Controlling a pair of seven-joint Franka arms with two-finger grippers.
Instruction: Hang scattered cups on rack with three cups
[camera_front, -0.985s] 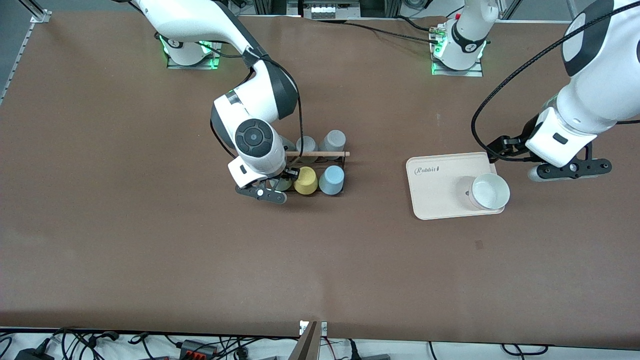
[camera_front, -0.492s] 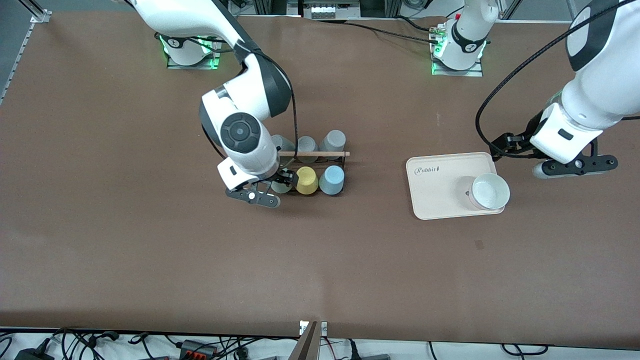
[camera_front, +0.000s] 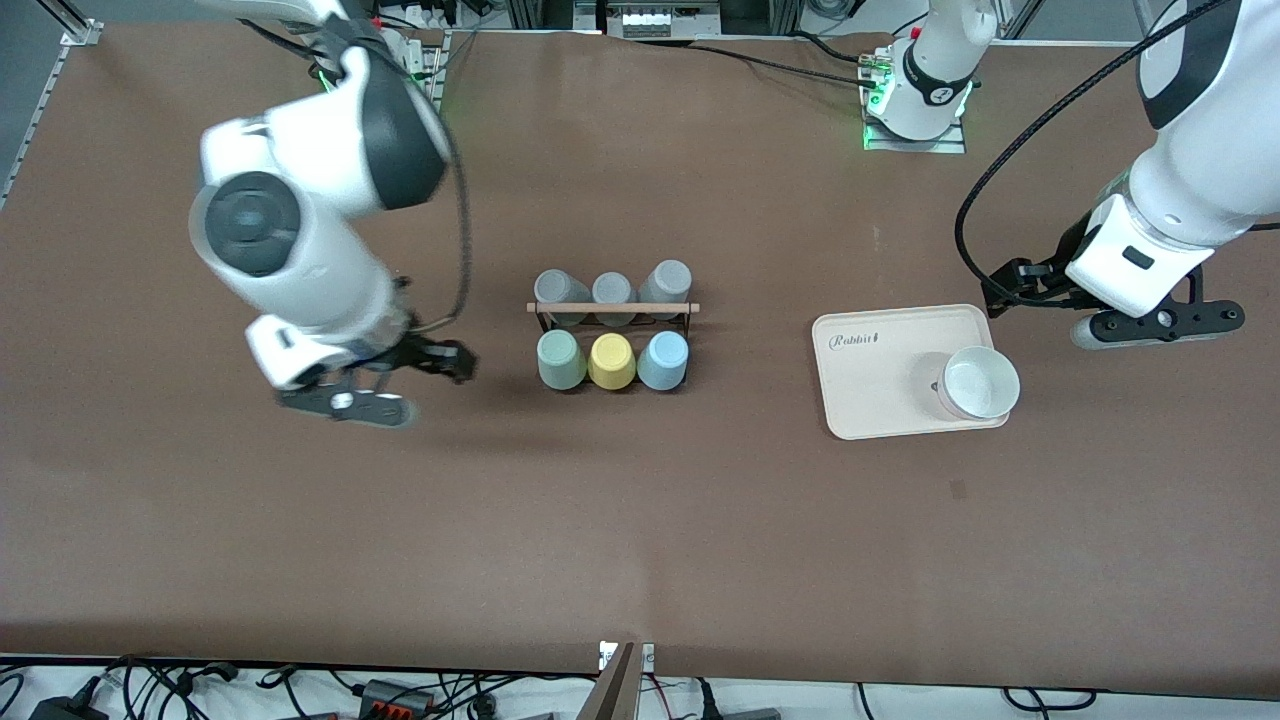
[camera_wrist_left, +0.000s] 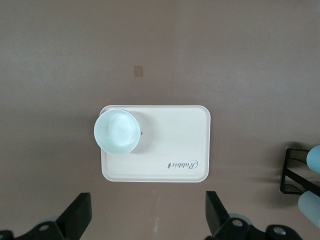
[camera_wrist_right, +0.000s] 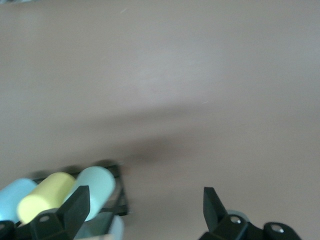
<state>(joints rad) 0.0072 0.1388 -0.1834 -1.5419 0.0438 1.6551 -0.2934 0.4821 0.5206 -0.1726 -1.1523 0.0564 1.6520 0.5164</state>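
Note:
The rack (camera_front: 612, 307), black wire with a wooden rod, stands mid-table. On its side nearer the front camera hang the sage green cup (camera_front: 561, 360), a yellow cup (camera_front: 611, 361) and the light blue cup (camera_front: 663, 359). My right gripper (camera_front: 448, 362) is open and empty over bare table beside the rack, toward the right arm's end. Its wrist view shows its open gripper (camera_wrist_right: 144, 210) with the sage green cup (camera_wrist_right: 96, 192), the yellow cup (camera_wrist_right: 45, 196) and the light blue cup (camera_wrist_right: 15, 192). My left gripper (camera_front: 1003, 290) is open and empty over the table by the tray; it also shows in its wrist view (camera_wrist_left: 147, 216).
Three grey cups (camera_front: 612, 288) hang on the rack's side farther from the front camera. A cream tray (camera_front: 870, 380) holds a white bowl (camera_front: 980, 382) toward the left arm's end. They also show in the left wrist view: tray (camera_wrist_left: 190, 150), bowl (camera_wrist_left: 116, 131), rack's end (camera_wrist_left: 294, 170).
My right gripper has left the sage green cup on the rack and swung away toward the right arm's end. The left arm has drifted slightly.

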